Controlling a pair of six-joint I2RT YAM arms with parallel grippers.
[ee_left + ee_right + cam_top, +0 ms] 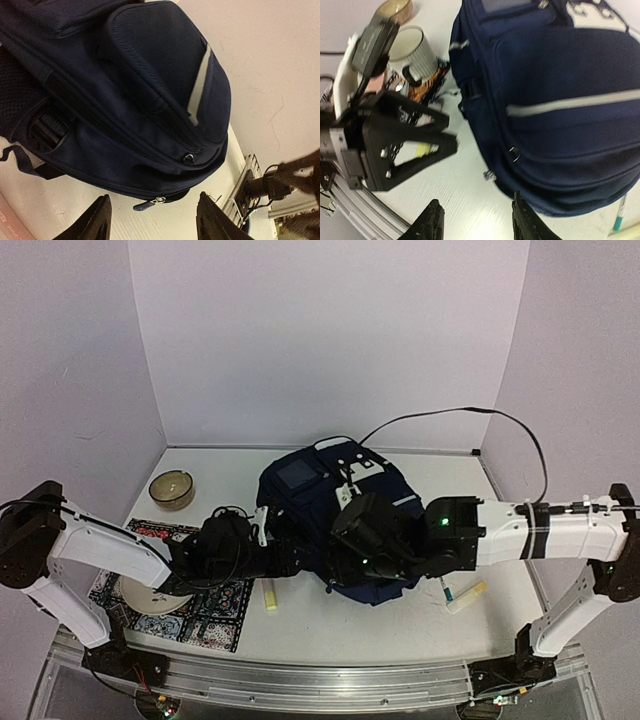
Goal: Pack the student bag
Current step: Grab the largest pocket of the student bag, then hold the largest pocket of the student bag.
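Note:
The student bag (300, 502) is a dark navy backpack lying flat in the middle of the table, its grey-blue panel (297, 475) facing up. My left gripper (288, 563) is at the bag's near left corner. In the left wrist view it (152, 222) stands open, and a zipper pull (147, 203) on the bag (150, 85) hangs just beyond its fingers. My right gripper (350, 558) hovers over the bag's near edge. It (477, 222) is open too, with the zipper pull (489, 174) just ahead on the bag (560, 100). Neither gripper holds anything.
A patterned mat (205, 618) with a plate (150, 595) lies at the near left, and a bowl (172, 489) sits behind it. A yellow-capped tube (270, 595) lies beside the mat. A pen and stick (465, 595) lie right of the bag. A mug (412, 47) shows beyond the left gripper (451, 132).

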